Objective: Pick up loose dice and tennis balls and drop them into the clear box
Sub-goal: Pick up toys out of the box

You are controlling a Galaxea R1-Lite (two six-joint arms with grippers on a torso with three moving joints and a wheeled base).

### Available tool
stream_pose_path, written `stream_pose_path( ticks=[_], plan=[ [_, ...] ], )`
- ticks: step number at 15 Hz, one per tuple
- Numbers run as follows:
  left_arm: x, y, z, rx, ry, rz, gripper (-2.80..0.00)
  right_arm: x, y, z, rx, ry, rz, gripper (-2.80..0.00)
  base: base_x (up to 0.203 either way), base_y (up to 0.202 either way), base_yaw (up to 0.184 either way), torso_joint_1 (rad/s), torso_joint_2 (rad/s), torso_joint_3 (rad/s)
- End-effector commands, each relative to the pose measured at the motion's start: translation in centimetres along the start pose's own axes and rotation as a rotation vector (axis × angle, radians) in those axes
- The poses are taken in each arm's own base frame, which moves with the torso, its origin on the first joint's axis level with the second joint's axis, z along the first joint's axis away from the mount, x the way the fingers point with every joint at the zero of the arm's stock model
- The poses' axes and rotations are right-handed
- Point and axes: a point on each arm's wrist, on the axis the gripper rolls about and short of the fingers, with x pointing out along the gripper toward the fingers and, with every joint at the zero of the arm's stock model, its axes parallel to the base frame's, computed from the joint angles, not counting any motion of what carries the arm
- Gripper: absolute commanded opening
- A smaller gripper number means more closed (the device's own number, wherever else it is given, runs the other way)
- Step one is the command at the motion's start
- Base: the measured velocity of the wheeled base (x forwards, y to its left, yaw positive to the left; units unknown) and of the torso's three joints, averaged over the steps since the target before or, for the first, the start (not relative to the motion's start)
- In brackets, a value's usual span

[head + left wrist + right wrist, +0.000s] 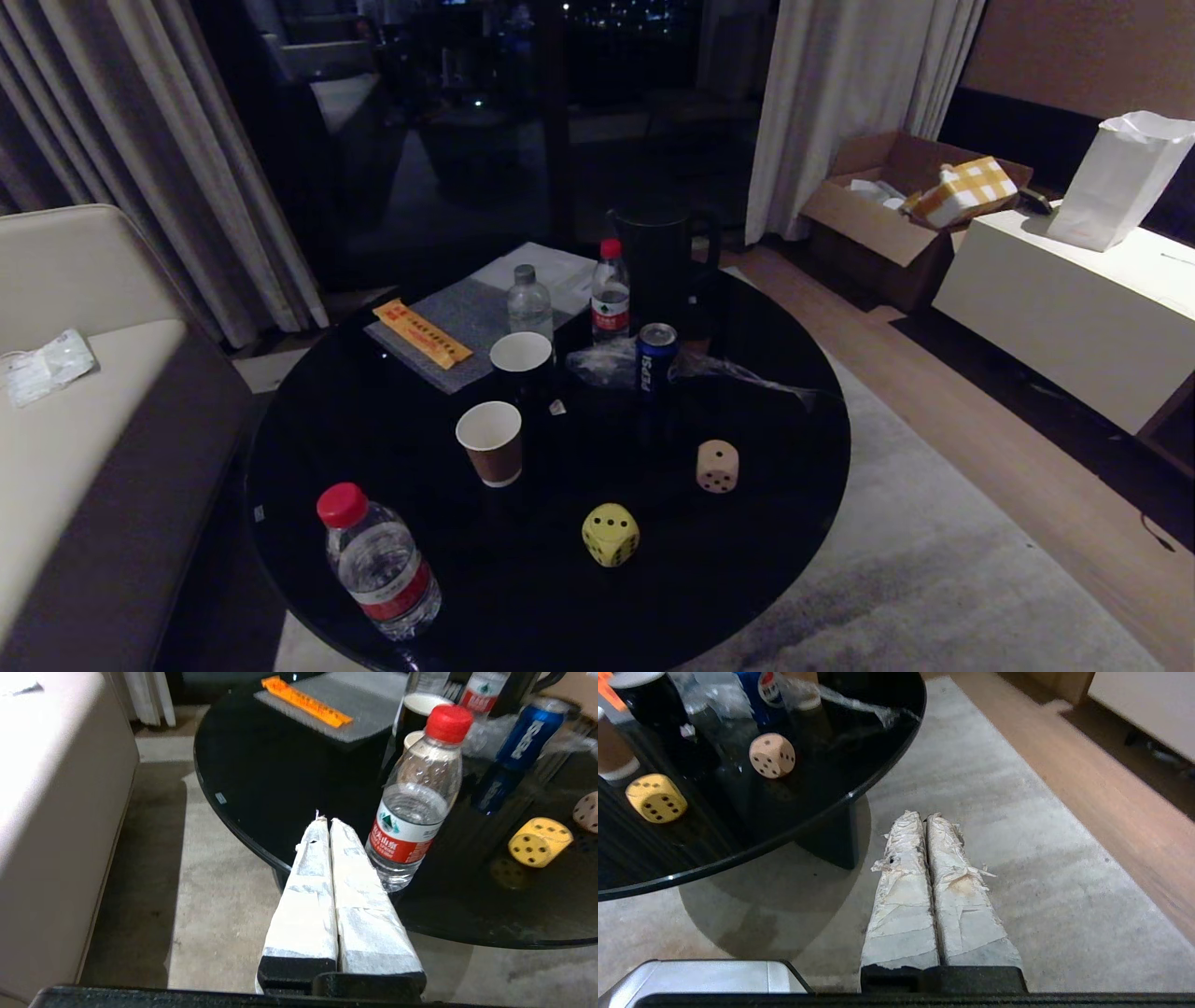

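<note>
Two dice lie on the round black table [373, 448]: a yellow die [611, 535] [539, 842] [656, 798] near the front edge and a tan die [717, 467] [772, 755] [587, 812] behind it to the right. My left gripper [326, 820] is shut and empty, hanging at the table's near left rim beside a water bottle [418, 798]. Off the table's right side my right gripper [923, 815] is shut and empty above the rug. Neither arm shows in the head view. The tennis balls and the clear box are out of view.
The table also carries a near water bottle [378, 560], two paper cups [490, 441] [521, 359], a Pepsi can [655, 355], two more bottles [611, 291], a black kettle [658, 261] and an orange packet [422, 333]. A sofa [84, 392] stands left, a cardboard box [896, 205] and white cabinet [1074, 308] right.
</note>
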Motion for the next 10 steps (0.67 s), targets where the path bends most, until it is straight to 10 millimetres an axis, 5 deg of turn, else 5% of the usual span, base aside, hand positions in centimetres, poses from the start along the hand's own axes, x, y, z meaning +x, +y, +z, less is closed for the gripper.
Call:
stream_pose_path(
  ticks=[1,10],
  plan=[
    [0.02,0.00,-0.04,-0.002,0.004,0.001,-2.80,0.01,0.00,0.00,0.000,0.002,0.000,-2.80,0.000,0.000,0.000,0.004,0.00,-0.198],
    [0.02,0.00,-0.04,-0.002,0.003,0.001,-2.80,0.01,0.00,0.00,0.000,0.002,0.000,-2.80,0.000,0.000,0.000,0.002,0.00,-0.198]
  ],
)
